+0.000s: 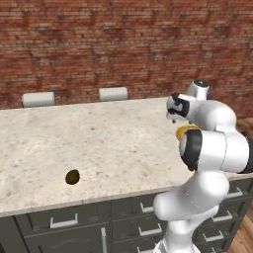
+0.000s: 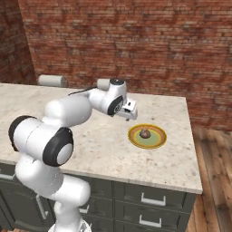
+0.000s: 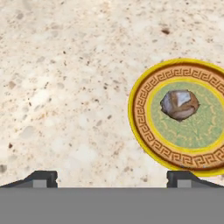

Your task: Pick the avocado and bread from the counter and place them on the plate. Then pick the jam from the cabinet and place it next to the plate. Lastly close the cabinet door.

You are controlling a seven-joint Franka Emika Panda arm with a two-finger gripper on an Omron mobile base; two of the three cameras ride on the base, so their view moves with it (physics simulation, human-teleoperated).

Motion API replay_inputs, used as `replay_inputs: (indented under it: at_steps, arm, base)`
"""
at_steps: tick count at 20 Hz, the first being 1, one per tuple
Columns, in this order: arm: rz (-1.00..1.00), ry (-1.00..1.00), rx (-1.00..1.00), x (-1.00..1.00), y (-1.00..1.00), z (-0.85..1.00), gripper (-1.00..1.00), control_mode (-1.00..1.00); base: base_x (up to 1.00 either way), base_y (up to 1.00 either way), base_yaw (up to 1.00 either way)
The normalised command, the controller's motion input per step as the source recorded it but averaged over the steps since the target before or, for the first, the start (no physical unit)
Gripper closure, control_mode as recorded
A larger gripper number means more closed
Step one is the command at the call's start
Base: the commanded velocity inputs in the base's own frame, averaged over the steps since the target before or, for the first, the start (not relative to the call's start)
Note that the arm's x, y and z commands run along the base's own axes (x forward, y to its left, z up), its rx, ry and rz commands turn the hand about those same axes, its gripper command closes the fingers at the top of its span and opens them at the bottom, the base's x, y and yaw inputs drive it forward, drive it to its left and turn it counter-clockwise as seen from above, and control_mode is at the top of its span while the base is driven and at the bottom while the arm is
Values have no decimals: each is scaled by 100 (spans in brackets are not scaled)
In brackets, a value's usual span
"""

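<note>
While on plate (image 3: 144, 131) — bread (image 3: 179, 105)

You are looking down past the two-finger gripper (image 3: 112, 177), jaws standing wide over bare beige speckled stone counter (image 3: 65, 87). The small round yellow plate (image 3: 144, 131) is sitting on the counter just to the right of the jaws, and the grey-brown lumpy bread (image 3: 179, 105) is lying on its middle. The small dark olive egg-shaped avocado (image 1: 72, 176) is lying on the counter well apart from the jaws, near the front edge.
</note>
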Motion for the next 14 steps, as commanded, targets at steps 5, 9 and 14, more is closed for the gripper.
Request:
replay_inputs:
  at_steps: [5,9,14]
  arm:
    - [0,0,3,-50,91,6,-100,-100]
    - [0,0,5,-43,87,2,-100,-100]
    - [0,1,5,-30,92,11,-100,-100]
  base:
    - [0,0,0]
    - [0,0,0]
    - [0,0,0]
